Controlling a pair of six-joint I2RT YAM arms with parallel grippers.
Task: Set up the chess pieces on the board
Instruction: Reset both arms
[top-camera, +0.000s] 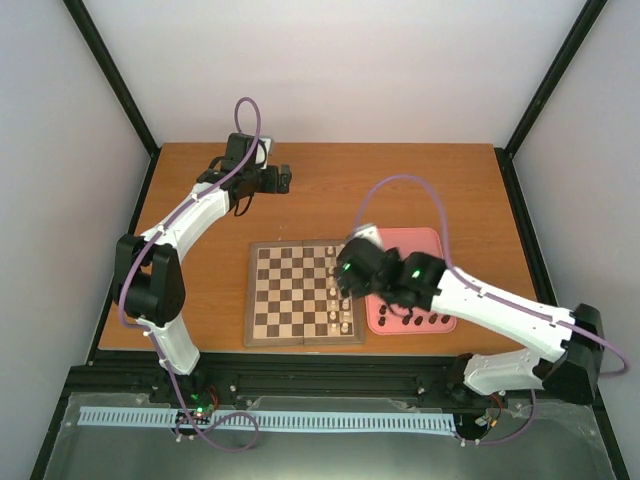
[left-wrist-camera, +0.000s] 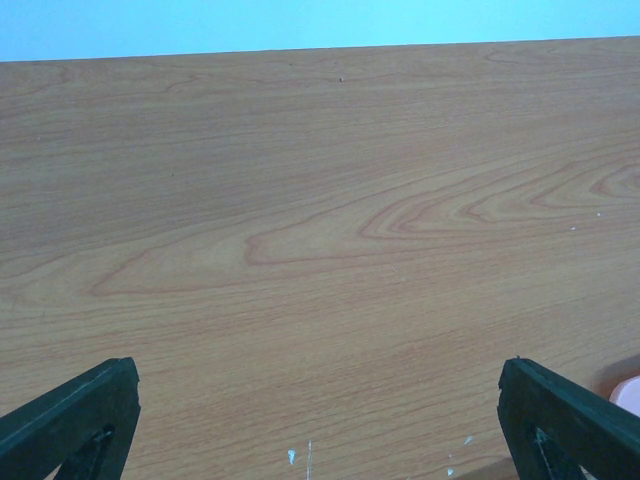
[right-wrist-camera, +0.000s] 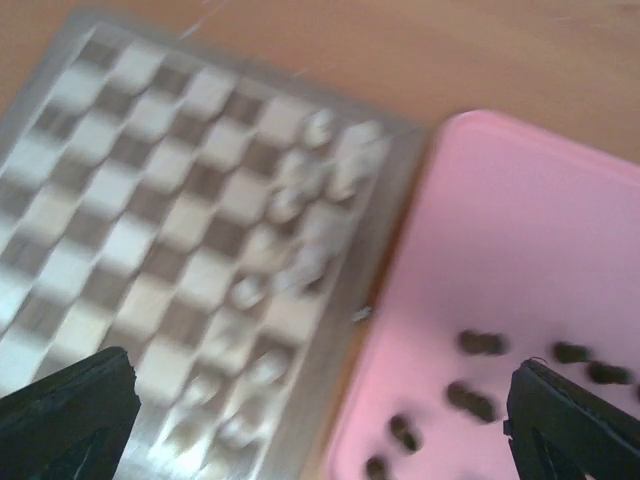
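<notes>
While the right gripper (right-wrist-camera: 318, 400) gapes empty, cream chess pieces (right-wrist-camera: 300, 190) stand on the checked wooden board (right-wrist-camera: 130, 200) along its tray side, dark pieces (right-wrist-camera: 480, 343) in the smooth pink tray (right-wrist-camera: 520, 220); the left gripper (left-wrist-camera: 318, 400) gapes over the woodgrain table (left-wrist-camera: 300, 200).

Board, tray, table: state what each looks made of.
Board: seemingly wood, with light and dark brown checks and a plain border.
Tray: probably plastic, a smooth uniform pink with rounded corners.
Table: wood or wood-look laminate, with swirling grain and a matte finish.
</notes>
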